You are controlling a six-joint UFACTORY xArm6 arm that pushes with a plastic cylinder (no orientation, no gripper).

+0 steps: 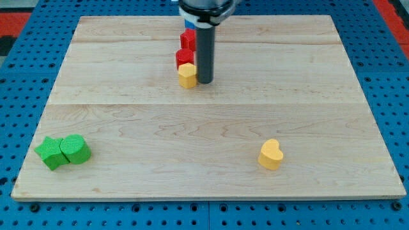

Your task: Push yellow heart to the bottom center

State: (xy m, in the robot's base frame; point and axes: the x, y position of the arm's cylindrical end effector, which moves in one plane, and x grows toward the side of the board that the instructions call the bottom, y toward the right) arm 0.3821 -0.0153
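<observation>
The yellow heart lies on the wooden board toward the view's bottom right. My tip touches down near the view's top centre, far up and to the left of the heart. It stands just right of a small yellow block, close beside it. Two red blocks sit in a line above that yellow block, beside the rod.
Two green blocks sit together near the board's bottom left corner. The board rests on a blue perforated table. The arm's dark body hangs over the board's top edge.
</observation>
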